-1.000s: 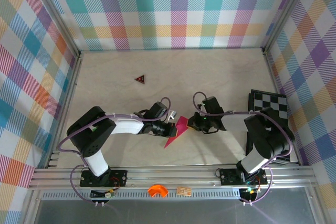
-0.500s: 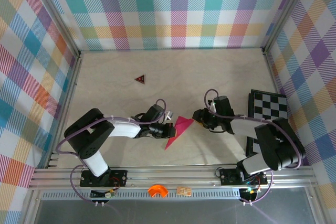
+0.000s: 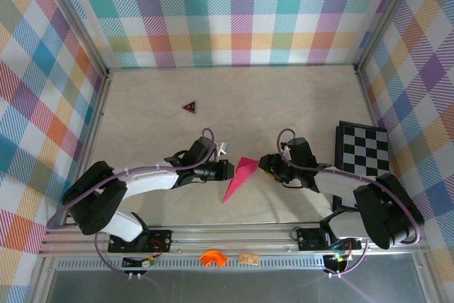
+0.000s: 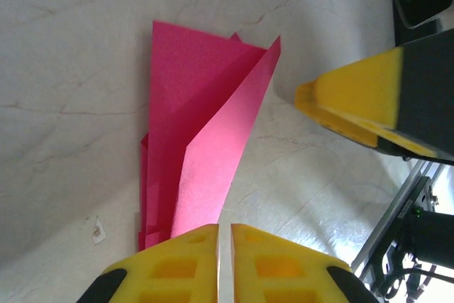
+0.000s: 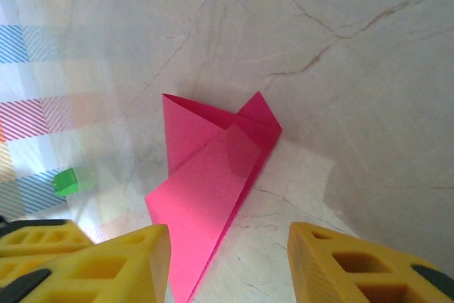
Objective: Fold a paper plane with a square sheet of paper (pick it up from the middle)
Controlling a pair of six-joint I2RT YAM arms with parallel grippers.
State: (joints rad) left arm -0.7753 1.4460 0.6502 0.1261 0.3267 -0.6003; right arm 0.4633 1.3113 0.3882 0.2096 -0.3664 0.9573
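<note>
The square sheet of paper is folded into a narrow magenta-pink paper plane [image 3: 240, 177] that lies on the table between my two grippers. In the left wrist view the paper plane [image 4: 206, 147] reaches down to my left gripper [image 4: 224, 246], whose yellow jaws stand a thin slit apart with only table showing through the gap. My left gripper [image 3: 228, 169] sits at the plane's left edge. My right gripper [image 3: 262, 163] is just right of the wide end. Its jaws are half open [image 5: 227, 267], and the paper plane [image 5: 213, 168] lies ahead of them, untouched.
A tiny dark red triangle [image 3: 189, 107] lies at the back left of the table. A black-and-white checkerboard [image 3: 362, 148] rests at the right wall. An orange piece [image 3: 212, 257] sits on the front rail. Plaid walls enclose three sides.
My right gripper has opened and let go of the paper's wide end. My left jaws have parted by a slit. The left arm has stretched out higher above the table.
</note>
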